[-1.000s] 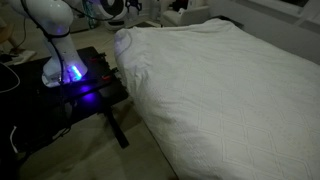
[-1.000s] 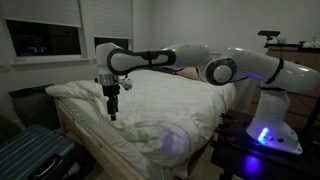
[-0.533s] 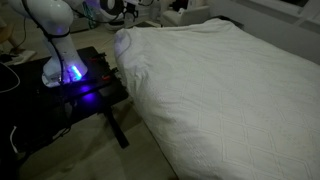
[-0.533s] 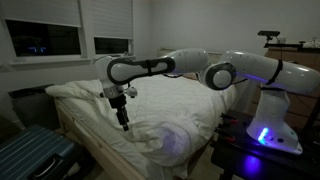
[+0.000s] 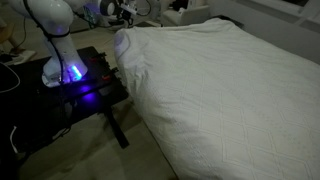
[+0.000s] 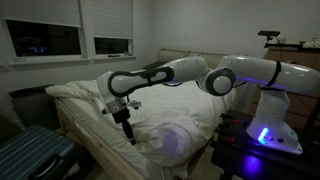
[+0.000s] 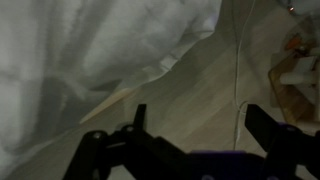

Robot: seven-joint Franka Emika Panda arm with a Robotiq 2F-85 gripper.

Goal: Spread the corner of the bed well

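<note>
**Corner flap bunched up, gripper open just beside it**

Corner flap of the thick, white, finely textured duvet [image 6: 172, 140] sits puffy and wrinkled at the lower centre of an exterior view, tinted by blue light. In an exterior view from the other side, the same flap [image 5: 124, 47] is folded up in the upper left of the frame. It lies at the end of the large white quilted bed [image 5: 235, 95] nearest the robot's base.

The smooth white robot arm [image 6: 180, 70] reaches from the right of the frame across the bed. Its black two-finger gripper [image 6: 130, 137] points down at the lower centre, just left of the flap, over the draped side of the duvet. Whether the fingertips touch the fabric cannot be told from that view.

In the wrist view, the gripper [image 7: 200, 125] fills the bottom of the frame. Its jaws stand wide apart with nothing between them. White duvet fabric covers the upper left, with pale floor [image 7: 205, 80] showing past its edge.

The arm's base glows blue on a small black table [image 5: 98, 92] at the left of the frame.
</note>
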